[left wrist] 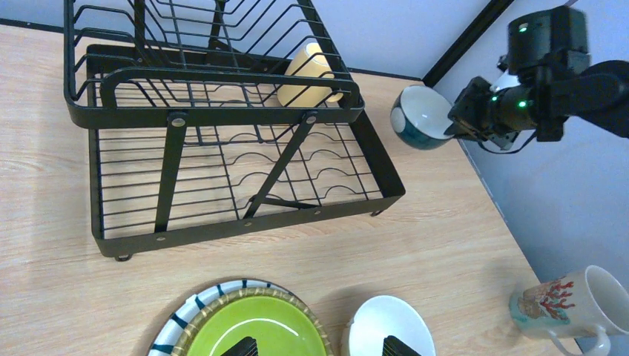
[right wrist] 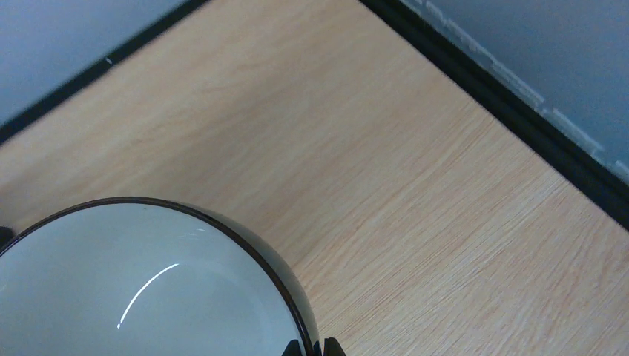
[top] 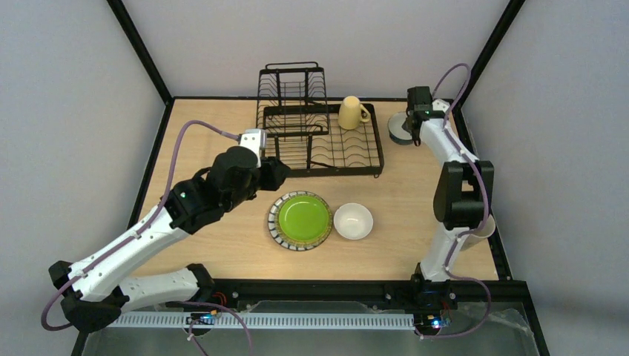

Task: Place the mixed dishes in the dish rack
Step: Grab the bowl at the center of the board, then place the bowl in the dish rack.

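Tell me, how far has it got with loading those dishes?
One of six looks done: the yellow mug sits in the rack. In hand: the right gripper grips the blue bowl beside the rack. Still to go: the two stacked plates, white bowl and cream mug stand on the table, the left gripper open above the first two.

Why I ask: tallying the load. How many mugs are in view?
2: the yellow mug in the dish rack, the cream mug on the table by its right edge. No others seem hidden.
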`<action>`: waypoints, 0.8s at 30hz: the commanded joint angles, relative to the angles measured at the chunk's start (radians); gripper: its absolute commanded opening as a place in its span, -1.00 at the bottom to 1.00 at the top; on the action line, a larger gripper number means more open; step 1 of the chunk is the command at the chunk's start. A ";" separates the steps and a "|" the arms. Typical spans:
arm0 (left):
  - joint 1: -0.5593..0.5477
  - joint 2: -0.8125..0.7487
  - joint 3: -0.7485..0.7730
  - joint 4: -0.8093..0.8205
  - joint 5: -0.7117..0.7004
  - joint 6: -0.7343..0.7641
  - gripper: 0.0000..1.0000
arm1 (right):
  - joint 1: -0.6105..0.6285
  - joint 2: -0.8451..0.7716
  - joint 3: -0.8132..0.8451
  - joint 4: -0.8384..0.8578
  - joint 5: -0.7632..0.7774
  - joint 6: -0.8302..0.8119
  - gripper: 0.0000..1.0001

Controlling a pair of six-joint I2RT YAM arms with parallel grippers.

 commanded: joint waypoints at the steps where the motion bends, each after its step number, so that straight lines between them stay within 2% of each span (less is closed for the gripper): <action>1: -0.008 -0.006 0.009 0.025 0.012 0.010 0.95 | -0.001 -0.100 0.034 0.026 -0.010 -0.035 -1.00; 9: -0.010 0.011 0.020 0.043 0.026 0.022 0.95 | 0.013 -0.146 0.042 0.033 -0.107 -0.086 -1.00; 24: -0.024 0.058 0.058 0.048 0.033 0.051 0.95 | 0.177 -0.064 0.151 -0.017 -0.203 -0.186 -1.00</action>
